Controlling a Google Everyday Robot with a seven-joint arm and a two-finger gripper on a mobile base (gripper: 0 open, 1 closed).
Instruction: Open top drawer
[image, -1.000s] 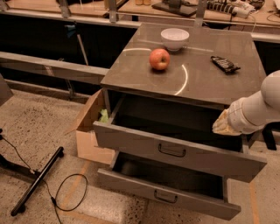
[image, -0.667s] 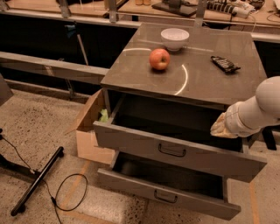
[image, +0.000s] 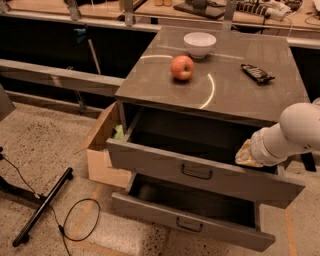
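Observation:
The top drawer (image: 200, 172) is a wide grey metal drawer with a small dark loop handle (image: 196, 173) at its centre. It stands pulled well out of the cabinet, and its inside is dark. The matching lower drawer (image: 190, 222) is also pulled out below it. My white arm (image: 295, 132) comes in from the right. My gripper (image: 246, 154) is at the arm's pale end, over the right part of the top drawer's opening, just behind the drawer front.
On the cabinet top (image: 240, 85) are a red apple (image: 182, 67), a white bowl (image: 199, 44) and a dark packet (image: 257, 73). A cardboard box (image: 102, 150) stands left of the cabinet. A black bar (image: 42, 207) and cable (image: 80, 220) lie on the floor.
My gripper has moved slightly down and to the left, nearer the top drawer's front. Both drawers stay pulled out as before.

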